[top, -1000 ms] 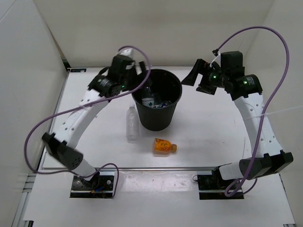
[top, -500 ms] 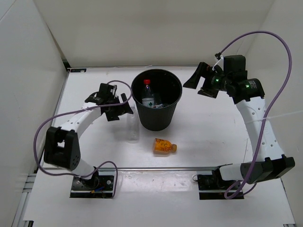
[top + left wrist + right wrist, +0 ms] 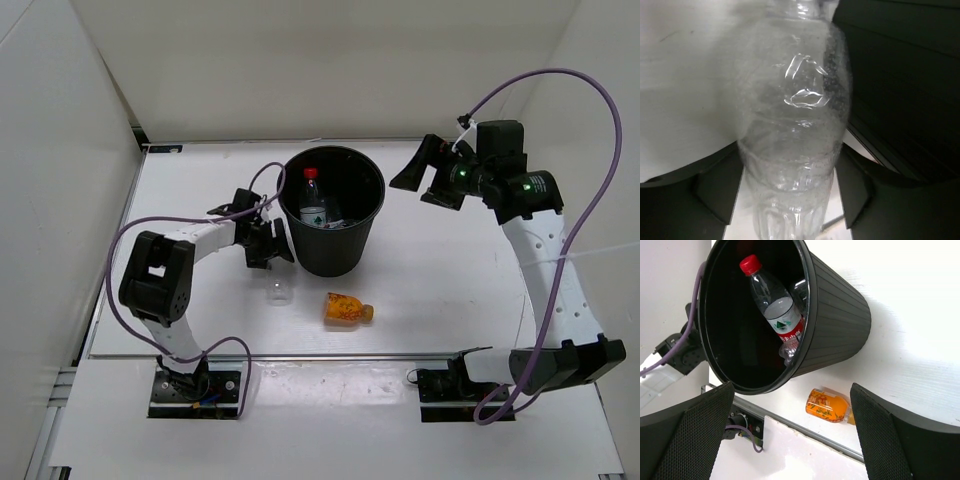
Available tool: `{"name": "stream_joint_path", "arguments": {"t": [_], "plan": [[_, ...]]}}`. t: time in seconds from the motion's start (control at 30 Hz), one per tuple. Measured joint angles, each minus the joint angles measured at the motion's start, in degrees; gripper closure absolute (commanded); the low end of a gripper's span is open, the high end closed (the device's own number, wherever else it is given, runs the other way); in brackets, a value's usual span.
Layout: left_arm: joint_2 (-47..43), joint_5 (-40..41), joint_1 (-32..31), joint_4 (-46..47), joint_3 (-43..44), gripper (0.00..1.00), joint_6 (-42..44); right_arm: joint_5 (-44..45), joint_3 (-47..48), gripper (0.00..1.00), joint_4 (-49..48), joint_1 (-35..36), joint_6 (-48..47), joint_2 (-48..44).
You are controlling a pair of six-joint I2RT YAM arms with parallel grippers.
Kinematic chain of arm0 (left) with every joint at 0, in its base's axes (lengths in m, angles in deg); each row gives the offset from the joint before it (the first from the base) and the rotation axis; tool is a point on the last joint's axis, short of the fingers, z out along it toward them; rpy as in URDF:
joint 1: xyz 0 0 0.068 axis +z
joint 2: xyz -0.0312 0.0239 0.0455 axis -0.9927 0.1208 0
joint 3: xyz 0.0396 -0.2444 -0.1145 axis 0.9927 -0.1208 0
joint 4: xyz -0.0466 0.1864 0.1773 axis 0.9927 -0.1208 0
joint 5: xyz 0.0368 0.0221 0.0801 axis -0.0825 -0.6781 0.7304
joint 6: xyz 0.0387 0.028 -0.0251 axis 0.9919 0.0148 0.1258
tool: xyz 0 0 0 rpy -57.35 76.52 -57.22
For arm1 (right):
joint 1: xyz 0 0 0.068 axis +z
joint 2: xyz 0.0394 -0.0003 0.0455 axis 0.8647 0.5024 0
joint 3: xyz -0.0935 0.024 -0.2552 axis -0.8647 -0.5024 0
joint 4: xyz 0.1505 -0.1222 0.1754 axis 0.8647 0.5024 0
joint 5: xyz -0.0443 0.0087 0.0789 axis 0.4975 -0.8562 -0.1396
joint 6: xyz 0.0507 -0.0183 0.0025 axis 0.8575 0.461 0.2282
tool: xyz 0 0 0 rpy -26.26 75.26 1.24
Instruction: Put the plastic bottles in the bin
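Clear bottle (image 3: 795, 150) is lying near-to-far between the left gripper's (image 3: 268, 248) spread fingers (not squeezing yet), just left of the bin (image 3: 362, 238); orange bottle (image 3: 346, 309) is lying nearby; right gripper (image 3: 425, 177) is hovering farther off, fingers spread.

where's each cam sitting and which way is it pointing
Top external: above and behind the bases, looking down; left arm, right arm show.
Left wrist: low by the bin, facing the clear bottle between its fingers.
Right wrist: raised, looking down into the bin past its open fingers.
Shared: all see the bin.
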Motion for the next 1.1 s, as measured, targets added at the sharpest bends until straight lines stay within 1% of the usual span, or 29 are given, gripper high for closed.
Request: {"name": "stream_joint_path", "arguments": {"t": [0.03, 0.13, 0.2, 0.27, 0.33, 0.4, 0.43, 0.53, 0.57, 0.67, 0.77, 0.83, 0.9, 0.93, 1.03, 1.1], "plan": [[0.00, -0.37, -0.26, 0.07, -0.15, 0.29, 0.09, 0.00, -0.02, 0.00, 0.07, -0.22, -0.02, -0.11], [-1.07, -0.33, -0.61, 1.03, -1.53, 0.36, -0.24, 0.04, -0.09, 0.00, 0.09, -0.61, -0.04, -0.37], [-4.17, 0.72, -0.15, 0.61, -3.58, 0.35, -0.83, 0.07, -0.70, 0.00, -0.04, -0.90, -0.07, -0.66], [-9.46, 2.36, 0.87, -1.42, -5.25, 0.35, -2.03, 0.09, -1.90, 0.00, -0.09, -1.14, -0.09, -1.14], [-16.09, 4.68, 2.32, -4.35, -4.72, 0.34, -3.23, 0.24, -3.58, 0.00, 0.00, -1.36, -0.09, -1.79], [-22.03, 7.30, 3.72, -7.63, -0.90, 0.34, -4.15, 0.35, -5.73, 0.00, 0.02, -1.60, -0.11, -2.60], [-24.15, 8.83, 4.24, -9.46, 2.80, 0.32, -4.48, 0.44, -6.93, 0.00, 0.00, -1.66, -0.20, -3.15], [-25.62, 11.54, 4.66, -12.66, 18.27, 0.29, -5.20, 0.57, -12.17, 0.00, -0.20, -1.68, -0.50, -5.66], [-25.29, 11.82, 4.63, -12.68, 22.84, 0.27, -5.38, 0.66, -14.19, 0.00, -0.11, -1.68, -0.59, -6.69], [-22.58, 11.41, 3.50, -12.04, 39.15, 0.27, -5.60, 0.72, -20.41, 0.00, -0.26, -1.68, -0.98, -9.60], [-17.79, 11.15, -1.36, -10.71, 48.74, 0.26, -5.40, 0.83, -25.40, 0.00, -0.42, -1.68, -1.20, -11.04], [-14.56, 11.34, -5.51, -10.27, 51.06, 0.21, -5.29, 0.96, -27.58, 0.00, -0.37, -1.68, -1.33, -11.10], [-10.12, 11.50, -9.68, -10.62, 51.60, 0.12, -4.83, 0.96, -29.03, 0.00, -0.68, -1.68, -1.75, -11.13], [-7.82, 11.69, -11.52, -11.06, 51.60, 0.00, -4.70, 0.90, -29.51, 0.00, -0.98, -1.68, -2.21, -11.17], [-0.90, 13.86, -15.80, -15.39, 51.84, 0.00, -4.28, -1.05, -31.23, 0.00, -3.32, -1.66, -4.13, -11.52], [1.97, 15.76, -17.53, -19.87, 52.98, 0.00, -4.15, -3.13, -32.94, 0.00, -5.38, -1.25, -5.51, -12.50]]}}
